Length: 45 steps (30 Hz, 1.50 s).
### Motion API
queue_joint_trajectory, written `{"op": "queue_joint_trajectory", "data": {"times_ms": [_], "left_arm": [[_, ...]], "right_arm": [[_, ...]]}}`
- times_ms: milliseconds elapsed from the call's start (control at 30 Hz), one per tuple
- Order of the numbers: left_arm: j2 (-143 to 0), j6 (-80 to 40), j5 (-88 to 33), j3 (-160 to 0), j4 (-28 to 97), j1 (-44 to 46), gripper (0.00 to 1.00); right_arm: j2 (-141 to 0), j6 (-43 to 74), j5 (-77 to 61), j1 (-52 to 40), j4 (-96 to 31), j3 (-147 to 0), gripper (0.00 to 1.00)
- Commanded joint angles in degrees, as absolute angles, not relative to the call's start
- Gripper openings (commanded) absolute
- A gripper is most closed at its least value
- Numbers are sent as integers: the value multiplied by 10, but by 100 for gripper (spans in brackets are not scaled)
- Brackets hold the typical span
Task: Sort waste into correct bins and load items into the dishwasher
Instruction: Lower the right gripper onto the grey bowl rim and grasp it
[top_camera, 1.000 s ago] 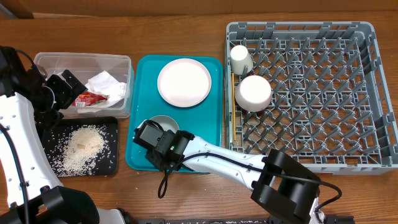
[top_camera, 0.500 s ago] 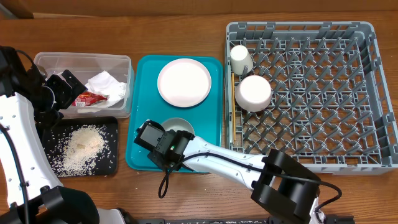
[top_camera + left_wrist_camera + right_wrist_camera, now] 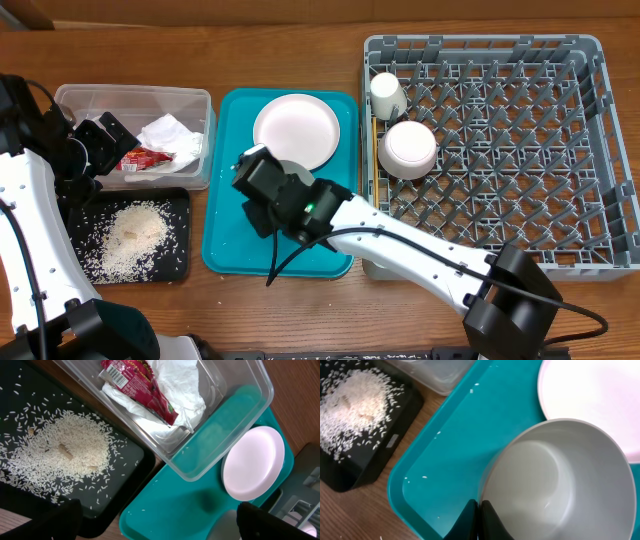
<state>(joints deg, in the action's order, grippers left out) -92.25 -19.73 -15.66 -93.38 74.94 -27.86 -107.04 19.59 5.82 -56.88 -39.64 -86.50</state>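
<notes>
Right gripper (image 3: 477, 508) clamps the grey-green bowl (image 3: 550, 485) by its rim, seemingly above the teal tray (image 3: 450, 440).

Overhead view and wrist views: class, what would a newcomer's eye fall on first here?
The right end effector pinches the rim of the grey-green bowl over the teal tray at centre. Left of it, a heap of rice grains lies on the black tray. On the right, the big grey dish rack holds a white cup and a white bowl along its left side.
</notes>
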Motion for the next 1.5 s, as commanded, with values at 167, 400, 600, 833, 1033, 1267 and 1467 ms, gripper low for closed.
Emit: {"op": "queue_joint_trajectory", "data": {"times_ms": [167, 400, 600, 833, 1033, 1267, 1467], "left_arm": [[-918, -203, -155, -945, 747, -281, 100], [-918, -203, -154, -945, 747, -281, 100], [-918, -203, -154, -945, 747, -281, 100], [-918, -203, -154, -945, 747, -281, 100], [-918, -203, -154, -945, 747, -281, 100], [-918, -203, -154, -945, 747, -281, 100], [-918, -203, -154, -945, 747, -281, 100]], "right_arm": [[-1078, 217, 62, -565, -387, -845, 4], [-1117, 217, 71, -565, -376, -836, 4], [-1136, 217, 71, -565, -375, -836, 4], [-1138, 217, 70, -565, -374, -836, 8], [-1138, 217, 70, -565, -374, -836, 11], [-1138, 217, 70, -565, -374, -836, 15], [-1138, 217, 70, -565, -374, -836, 15]]}}
